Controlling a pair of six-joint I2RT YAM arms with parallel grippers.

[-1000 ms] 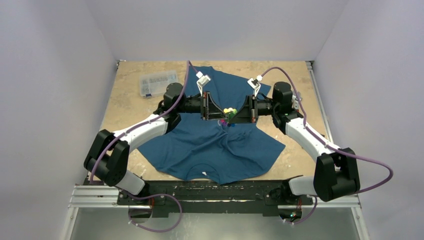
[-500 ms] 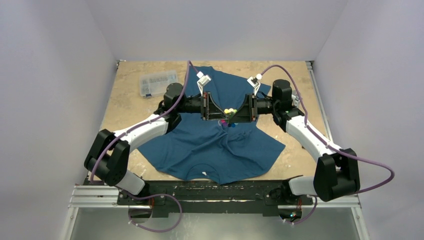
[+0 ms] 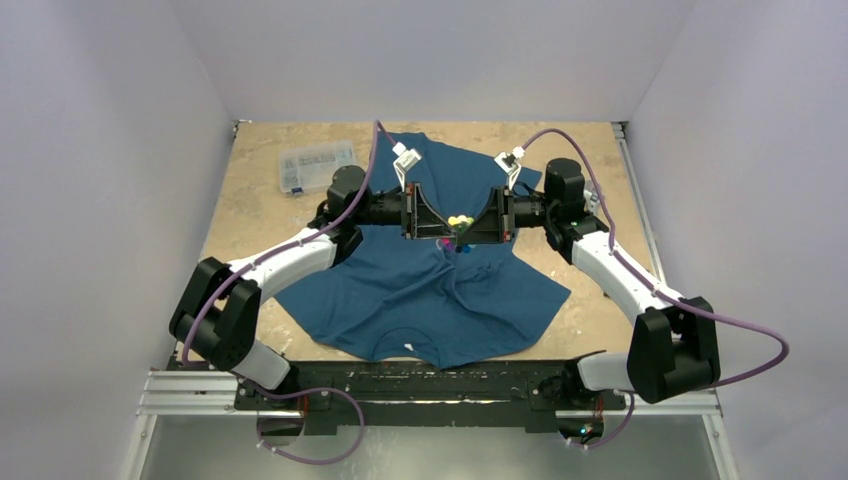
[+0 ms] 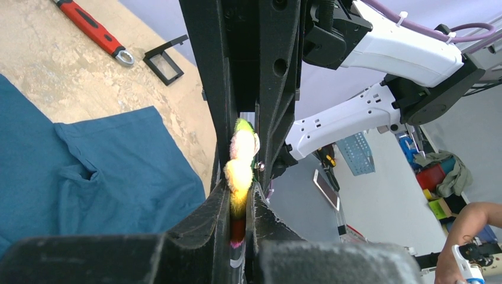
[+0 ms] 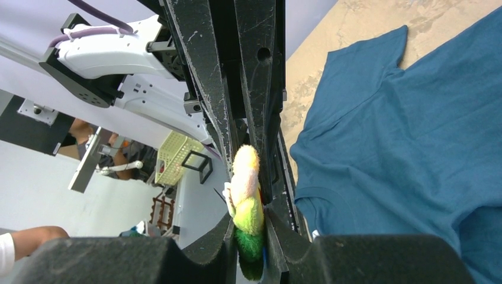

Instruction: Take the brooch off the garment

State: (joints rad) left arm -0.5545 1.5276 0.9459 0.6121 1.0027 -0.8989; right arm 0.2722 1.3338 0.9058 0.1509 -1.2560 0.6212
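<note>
Two arms reach from the near edge over the garment [image 3: 400,290], whose neckline lies closest to the bases, flat on the table [image 3: 260,200]. Farther in, the cloth lies wrinkled, well below the brooch [image 3: 459,222], held above the shirt's middle. The left gripper [image 3: 446,228] and right gripper [image 3: 471,228] face each other there, tips almost touching — the left fingers clenched on the fuzzy yellow-green petals, the right ones part open around them, from opposite sides.

Over the last second almost nothing has moved: the right gripper has edged a touch toward the left one, and the brooch sits at the same spot. I judge this a settling toward a two-sided grip, with the pull-apart not yet begun. The cloth lies on the table beneath, so the brooch is already off it.

The pin and clasp are hidden between the fingers in every view, so whether it is undone cannot be told. Beyond, a clear box [image 3: 315,166] lies at the far left, and a wrench [image 4: 95,29] shows in the left wrist view — cut off at the frame's edge.
</note>
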